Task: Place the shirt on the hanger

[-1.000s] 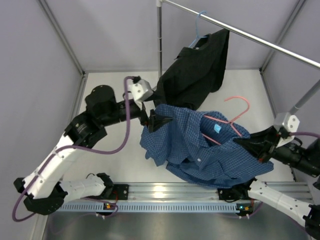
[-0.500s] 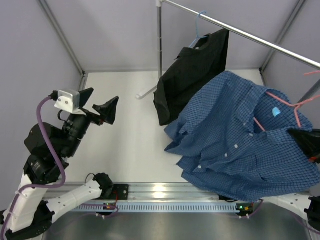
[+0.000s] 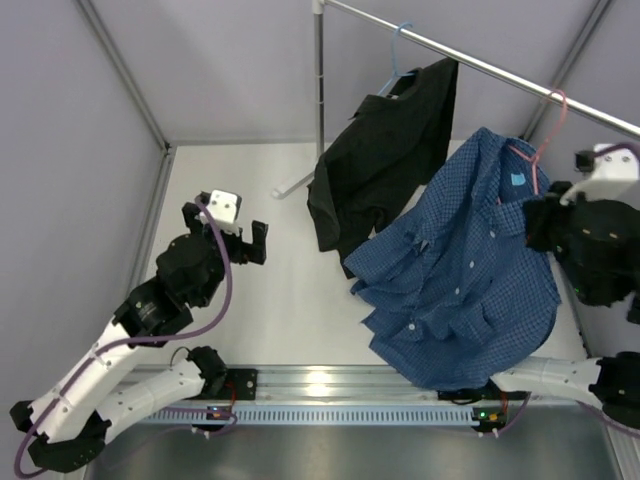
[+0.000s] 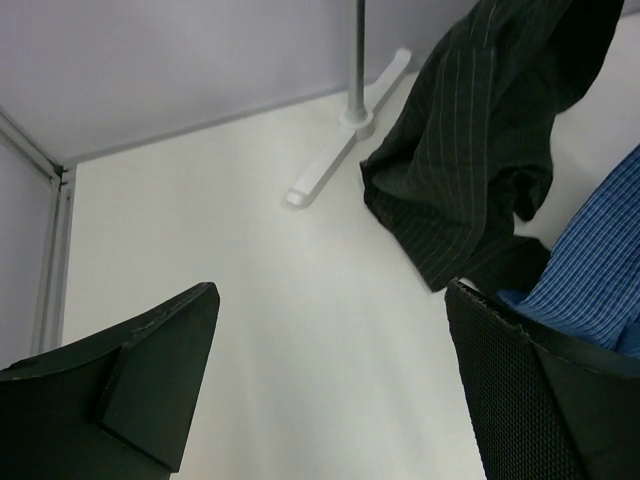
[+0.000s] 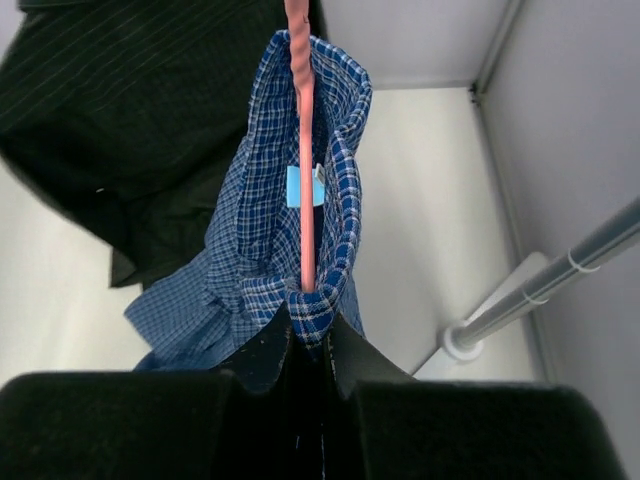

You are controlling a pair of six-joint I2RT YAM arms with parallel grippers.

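The blue checked shirt [image 3: 460, 270] hangs draped on the pink hanger [image 3: 553, 110], whose hook reaches up to the metal rail [image 3: 480, 62] at the right. In the right wrist view the pink hanger [image 5: 303, 150] runs down inside the shirt's collar [image 5: 340, 200]. My right gripper [image 5: 310, 325] is shut on the hanger wire and the fold of shirt around it. From above, that right gripper [image 3: 537, 222] sits just right of the collar. My left gripper [image 3: 250, 243] stands open and empty over the table at the left, well away from the shirt [image 4: 590, 270].
A black long-sleeved shirt [image 3: 385, 160] hangs on a light blue hanger [image 3: 400, 50] on the same rail, just left of the blue shirt. The rail's post [image 3: 319, 100] and foot [image 4: 340, 150] stand at the back. Side walls close in the table.
My left gripper pulled back to the left. My right gripper brought the hanger with the shirt up and right to the rail.
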